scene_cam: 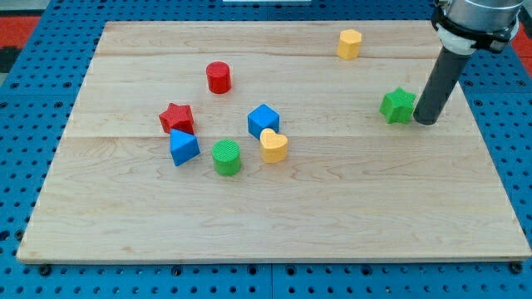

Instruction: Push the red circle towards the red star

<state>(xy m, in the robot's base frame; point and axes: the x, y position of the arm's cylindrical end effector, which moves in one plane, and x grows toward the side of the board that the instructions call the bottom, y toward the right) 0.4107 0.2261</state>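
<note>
The red circle (pixel 219 77) stands on the wooden board toward the view's upper left of centre. The red star (pixel 177 119) lies below and to the left of it, a short gap apart. My tip (pixel 426 121) rests on the board at the view's right, just right of the green star (pixel 398 105) and far to the right of both red blocks.
A blue triangular block (pixel 184 148) touches the red star's lower side. A green circle (pixel 226 157), a blue cube (pixel 263 121) and a yellow heart (pixel 273 145) cluster near the centre. A yellow hexagon (pixel 350 43) sits near the top edge. The wooden board (pixel 349 216) lies on a blue pegboard.
</note>
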